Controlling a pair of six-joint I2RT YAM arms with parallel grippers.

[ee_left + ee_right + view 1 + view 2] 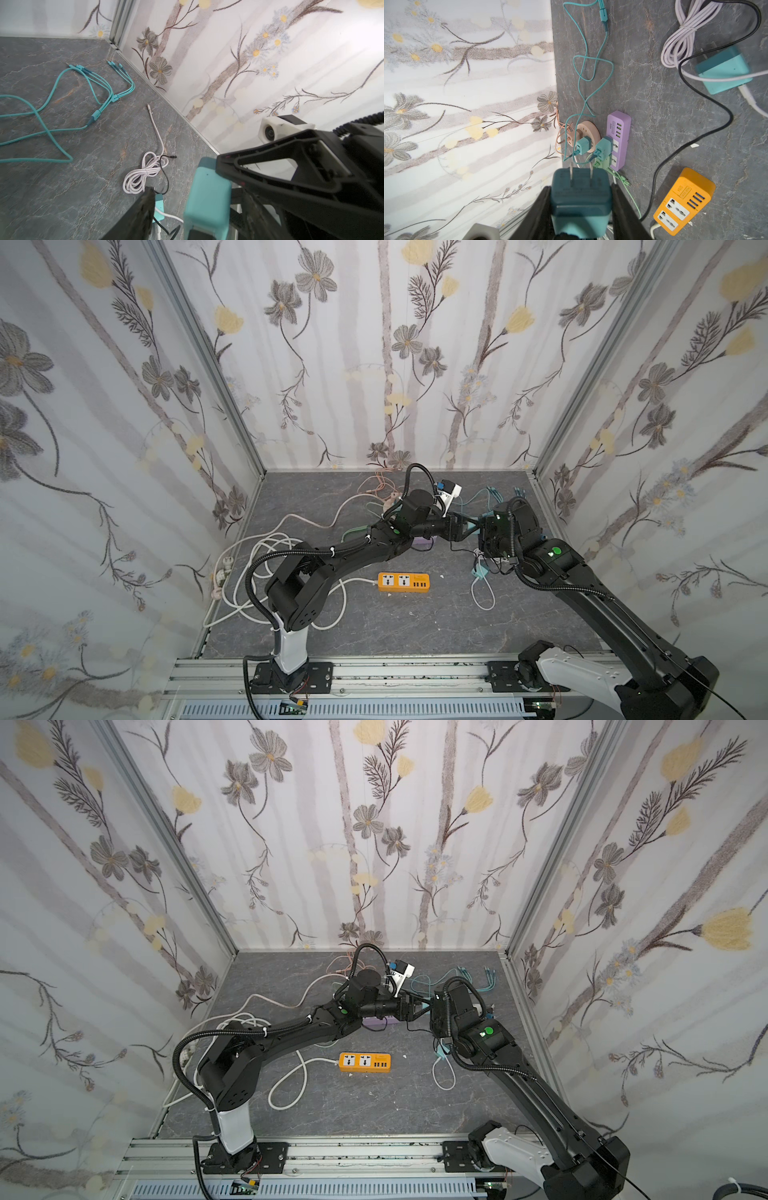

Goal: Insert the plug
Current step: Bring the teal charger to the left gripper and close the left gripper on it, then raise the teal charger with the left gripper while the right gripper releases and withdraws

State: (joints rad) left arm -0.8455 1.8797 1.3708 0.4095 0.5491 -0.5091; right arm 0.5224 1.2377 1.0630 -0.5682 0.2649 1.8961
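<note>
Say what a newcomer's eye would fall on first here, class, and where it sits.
A teal plug, prongs out, sits clamped in the right gripper, in the air over the back half of the grey table. In front of it, an orange strip with two free sockets lies mid-table.

In both top views the purple power strip [424, 543] [377, 1022] is mostly covered by the left arm [353, 549], and only a sliver of the plug [472, 524] is seen between the arms. In the left wrist view the plug [207, 197] is blurred and cut off by the edge; a second plug [160, 207] is half hidden behind a finger [143, 212].
</note>
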